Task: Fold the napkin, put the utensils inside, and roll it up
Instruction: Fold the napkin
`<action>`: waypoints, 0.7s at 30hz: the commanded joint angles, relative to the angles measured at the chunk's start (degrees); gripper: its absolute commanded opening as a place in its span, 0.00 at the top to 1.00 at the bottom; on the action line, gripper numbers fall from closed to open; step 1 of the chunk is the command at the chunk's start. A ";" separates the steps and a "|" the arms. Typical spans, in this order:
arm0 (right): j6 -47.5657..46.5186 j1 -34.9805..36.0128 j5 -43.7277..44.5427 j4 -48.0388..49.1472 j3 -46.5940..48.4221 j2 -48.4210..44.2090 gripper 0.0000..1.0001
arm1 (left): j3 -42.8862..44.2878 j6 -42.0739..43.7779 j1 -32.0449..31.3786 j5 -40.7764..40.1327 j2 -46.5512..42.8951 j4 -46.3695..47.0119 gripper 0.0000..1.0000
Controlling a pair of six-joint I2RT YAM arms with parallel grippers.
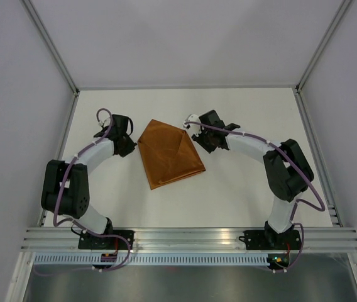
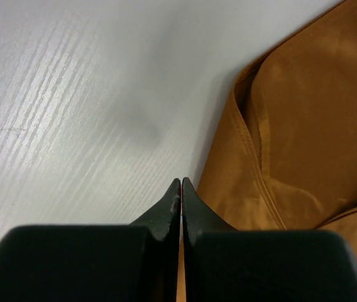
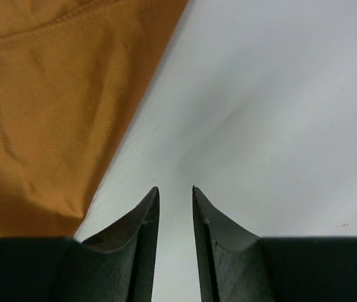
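Note:
The rust-brown napkin [image 1: 169,154] lies folded over on the white table between the two arms, with fold lines across it. My left gripper [image 1: 130,142] is at its left corner. In the left wrist view its fingers [image 2: 172,207] are pressed together at the napkin's [image 2: 291,126] hemmed edge, and a thin strip of orange cloth shows between them. My right gripper [image 1: 198,135] is just off the napkin's upper right edge. In the right wrist view it [image 3: 175,189] is open by a narrow gap and empty over bare table, with the napkin [image 3: 46,107] to its left. No utensils are in view.
The white table [image 1: 247,113] is walled by grey panels at the back and both sides. An aluminium rail [image 1: 191,239] runs along the near edge, where both arm bases are bolted.

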 commanded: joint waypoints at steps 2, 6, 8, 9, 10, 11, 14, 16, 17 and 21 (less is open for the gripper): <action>1.50 -0.34 1.45 -0.95 3.66 4.22 0.67 | 2.61 -0.98 0.39 -1.45 5.09 1.91 0.98; 2.29 -0.34 0.30 -1.13 3.67 5.29 0.68 | 3.66 -0.54 0.31 -0.40 9.31 2.26 0.98; 2.38 -0.34 -0.49 -1.40 3.40 5.29 0.68 | 4.10 -0.10 0.39 -0.05 10.89 3.05 0.98; 2.38 -0.34 -0.66 -1.74 3.31 5.20 0.68 | 4.19 -0.01 0.31 0.39 11.33 3.23 0.98; 2.55 -0.34 -0.67 -2.18 3.05 5.28 0.68 | 4.63 0.43 0.30 0.57 12.12 3.32 0.98; 2.64 -0.34 -2.14 -2.36 2.96 5.11 0.68 | 4.98 0.61 0.30 0.83 12.56 3.41 0.98; 3.17 -0.25 -3.48 -3.41 2.70 4.93 0.68 | 6.38 1.48 0.30 1.97 14.31 3.58 0.98; 3.43 -0.34 -4.53 -4.20 2.52 4.85 0.69 | 7.70 2.27 0.31 3.38 15.29 3.58 0.98; 3.61 -0.25 -4.88 -4.47 2.35 4.67 0.69 | 8.06 2.54 0.30 3.82 16.25 3.58 0.98; 3.96 0.10 -5.85 -5.52 1.56 3.88 0.69 | 10.34 4.03 -0.05 6.28 18.80 3.32 0.98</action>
